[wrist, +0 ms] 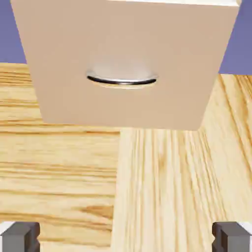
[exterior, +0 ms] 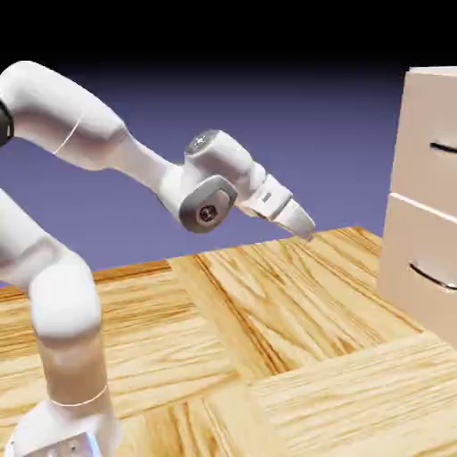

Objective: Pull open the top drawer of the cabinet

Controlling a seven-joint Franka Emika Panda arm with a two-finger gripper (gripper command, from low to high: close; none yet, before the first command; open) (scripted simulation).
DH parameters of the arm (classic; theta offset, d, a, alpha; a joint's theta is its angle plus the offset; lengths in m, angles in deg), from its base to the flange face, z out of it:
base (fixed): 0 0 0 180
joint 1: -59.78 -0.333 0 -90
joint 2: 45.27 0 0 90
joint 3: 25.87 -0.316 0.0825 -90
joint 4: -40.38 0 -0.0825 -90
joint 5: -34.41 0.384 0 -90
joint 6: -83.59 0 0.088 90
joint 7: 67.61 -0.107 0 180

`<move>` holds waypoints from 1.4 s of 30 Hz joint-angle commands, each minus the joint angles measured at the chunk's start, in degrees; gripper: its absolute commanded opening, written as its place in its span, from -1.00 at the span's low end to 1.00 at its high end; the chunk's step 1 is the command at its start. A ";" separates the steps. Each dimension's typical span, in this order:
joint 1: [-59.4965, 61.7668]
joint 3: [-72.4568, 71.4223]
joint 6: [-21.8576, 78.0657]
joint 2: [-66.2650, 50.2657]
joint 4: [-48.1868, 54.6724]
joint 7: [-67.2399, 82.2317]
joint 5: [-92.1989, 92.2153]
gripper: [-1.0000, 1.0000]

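So the cabinet (exterior: 397,170) is over at the right edge of the exterior view, partly cut off by the frame, and its top drawer (exterior: 437,116) sits in the upper right, looking closed, with a dark curved handle (exterior: 444,147). Lower drawer (exterior: 419,263) is right below it, handle and all. The gripper (exterior: 308,234) is near the middle, angled down, fingers spread wide with nothing between them, well apart from the cabinet. Nothing's in the way between them, just wood-patterned floor (exterior: 294,303) underneath.

Side exterior, downward hand view; cabinet (exterior: 419,178) shared
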 commanded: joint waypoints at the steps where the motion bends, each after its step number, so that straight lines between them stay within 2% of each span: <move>1: -0.86 1.44 0.27 -1.67 1.43 -0.18 2.49 0.00; 42: -36.08 60.52 11.18 -70.25 59.95 -7.57 104.66 0.00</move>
